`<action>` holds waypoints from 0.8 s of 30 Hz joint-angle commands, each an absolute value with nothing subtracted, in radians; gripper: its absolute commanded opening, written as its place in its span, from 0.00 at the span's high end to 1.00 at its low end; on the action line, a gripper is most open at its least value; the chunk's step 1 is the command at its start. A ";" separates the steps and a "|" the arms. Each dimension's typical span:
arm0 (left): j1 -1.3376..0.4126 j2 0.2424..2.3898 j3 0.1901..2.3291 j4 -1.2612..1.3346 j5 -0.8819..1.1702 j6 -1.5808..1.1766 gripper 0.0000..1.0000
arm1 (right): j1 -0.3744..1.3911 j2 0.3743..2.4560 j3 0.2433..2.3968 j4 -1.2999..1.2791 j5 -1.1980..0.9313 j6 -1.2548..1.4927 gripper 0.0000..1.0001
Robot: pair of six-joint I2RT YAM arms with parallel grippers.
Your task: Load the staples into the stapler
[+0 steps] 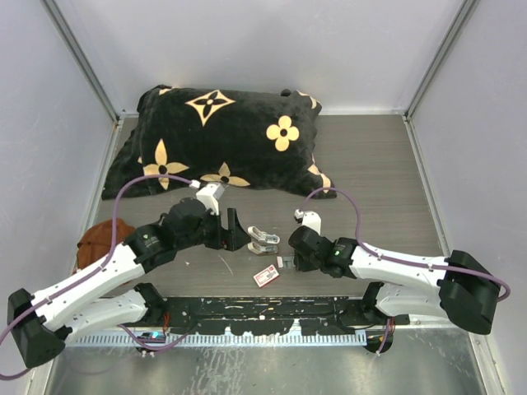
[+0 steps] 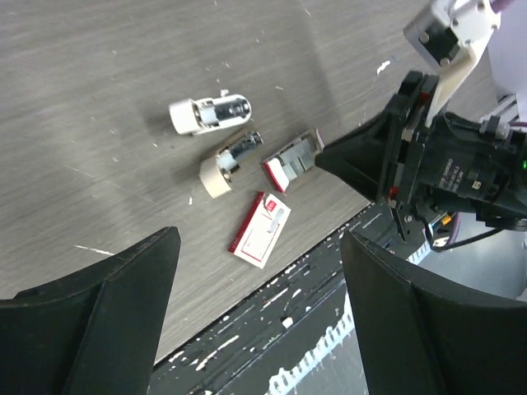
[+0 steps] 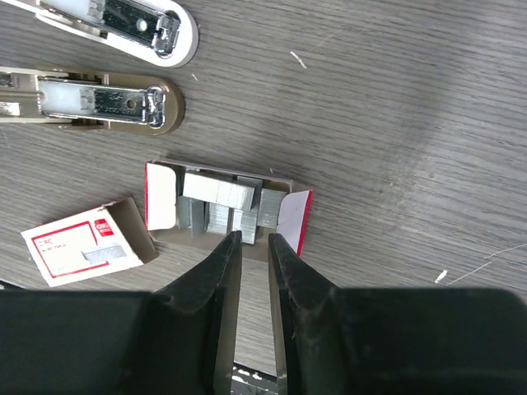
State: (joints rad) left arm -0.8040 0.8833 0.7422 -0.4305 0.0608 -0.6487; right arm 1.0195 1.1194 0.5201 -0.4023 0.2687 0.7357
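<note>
Two staplers lie opened, a white one (image 3: pixel 107 20) and a beige one (image 3: pixel 90 99), also seen in the top view (image 1: pixel 263 241) and the left wrist view (image 2: pixel 210 113). The staples (image 3: pixel 218 206) lie as silvery strips in their small tray (image 2: pixel 290 163). The red-and-white box (image 3: pixel 86 243) lies beside it (image 2: pixel 261 230). My right gripper (image 3: pixel 253 239) is low at the tray's near edge, jaws a narrow gap apart, tips either side of one strip's end. My left gripper (image 2: pixel 259 271) is wide open and empty, above the table, just left of the staplers.
A large black pillow (image 1: pixel 218 140) with tan flower shapes fills the back of the table. A brown object (image 1: pixel 99 243) lies at the left edge. Grey walls close in both sides. A black rail (image 1: pixel 263 313) runs along the front.
</note>
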 commanded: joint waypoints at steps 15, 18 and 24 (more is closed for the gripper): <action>-0.962 0.944 0.640 -0.283 -0.094 -0.834 0.27 | 1.019 1.187 0.584 -0.429 0.401 0.751 0.67; -0.962 0.936 0.628 -0.270 -0.082 -0.836 0.31 | 1.019 1.196 0.581 -0.426 0.409 0.749 0.68; -1.001 0.945 0.620 -0.261 -0.080 -0.850 0.37 | 1.020 1.196 0.575 -0.407 0.410 0.727 0.67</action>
